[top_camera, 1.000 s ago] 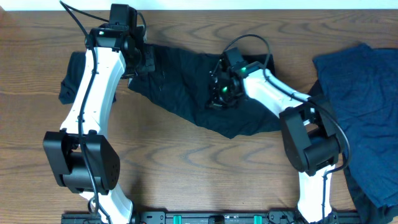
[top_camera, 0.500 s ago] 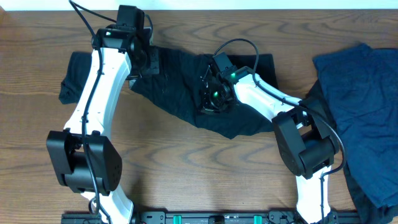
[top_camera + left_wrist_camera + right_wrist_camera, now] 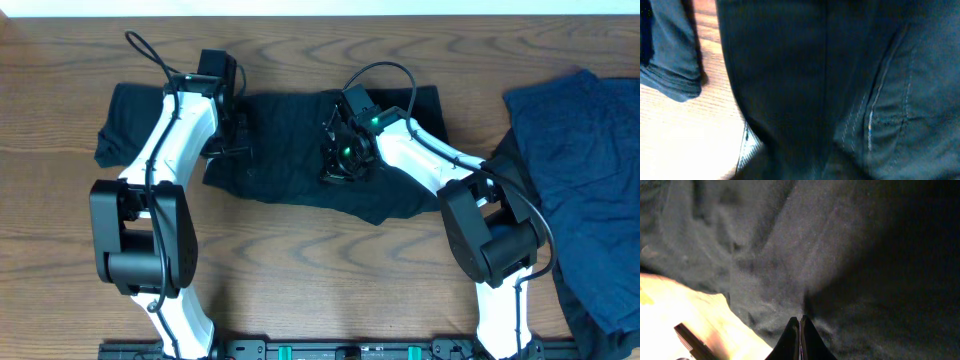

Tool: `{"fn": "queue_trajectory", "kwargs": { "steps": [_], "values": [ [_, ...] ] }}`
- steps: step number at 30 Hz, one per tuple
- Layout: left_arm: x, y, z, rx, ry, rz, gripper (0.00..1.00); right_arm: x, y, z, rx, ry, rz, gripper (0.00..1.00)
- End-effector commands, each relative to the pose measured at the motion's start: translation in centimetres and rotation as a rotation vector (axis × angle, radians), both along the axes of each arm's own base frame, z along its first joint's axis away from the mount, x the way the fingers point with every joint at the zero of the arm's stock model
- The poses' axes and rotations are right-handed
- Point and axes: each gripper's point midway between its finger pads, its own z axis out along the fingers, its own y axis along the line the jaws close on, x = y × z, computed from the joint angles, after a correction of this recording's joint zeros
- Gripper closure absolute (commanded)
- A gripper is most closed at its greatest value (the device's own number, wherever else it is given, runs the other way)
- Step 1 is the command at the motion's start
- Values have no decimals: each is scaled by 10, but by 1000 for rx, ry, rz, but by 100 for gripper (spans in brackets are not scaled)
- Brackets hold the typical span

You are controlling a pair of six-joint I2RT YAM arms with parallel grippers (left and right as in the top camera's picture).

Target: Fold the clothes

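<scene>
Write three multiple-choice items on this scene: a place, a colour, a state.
1. Where does the blue garment lie?
A) at the table's right end
B) at its centre
C) under the left arm

2. What colour is the middle garment?
A) white
B) black
C) red

3. How do the right gripper's fingers stand?
A) wide apart
B) shut together
C) out of view

Answers: A, it is heaped at the overhead view's right side; B, the cloth is uniformly dark; B, the wrist view shows the tips touching.

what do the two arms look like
The left arm and right arm have white shells, black joints and black bases. A thin black cable loops by each wrist. The right wrist has a green light; its fingers are black and tapered.
</scene>
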Motion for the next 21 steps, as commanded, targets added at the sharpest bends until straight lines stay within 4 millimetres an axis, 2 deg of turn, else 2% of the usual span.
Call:
{"fn": "queue_trajectory", "kwargs": {
  "steps": [1, 2, 3, 7, 10, 17, 21],
  "values": [
    [3, 16, -6, 37, -4, 42, 23, -3, -1, -7, -12, 3, 15, 96],
    [7, 21, -4, 41, -19, 54, 14, -3, -1, -7, -12, -3, 21, 96],
    [10, 25, -2, 40, -34, 65, 12, -3, -2, -8, -14, -7, 25, 97],
    [22, 46, 2, 38, -82, 117, 12, -2, -2, -8, -18, -10, 25, 95],
    [22, 54, -2, 34, -76, 138, 12, -2, -2, -8, -17, -10, 25, 95],
    [15, 51, -41, 14, 16, 133, 12, -2, -2, -8, -17, -10, 25, 95],
    [11, 38, -59, -55, 65, 97, 12, -2, -3, -8, -23, -13, 23, 94]
  ]
}}
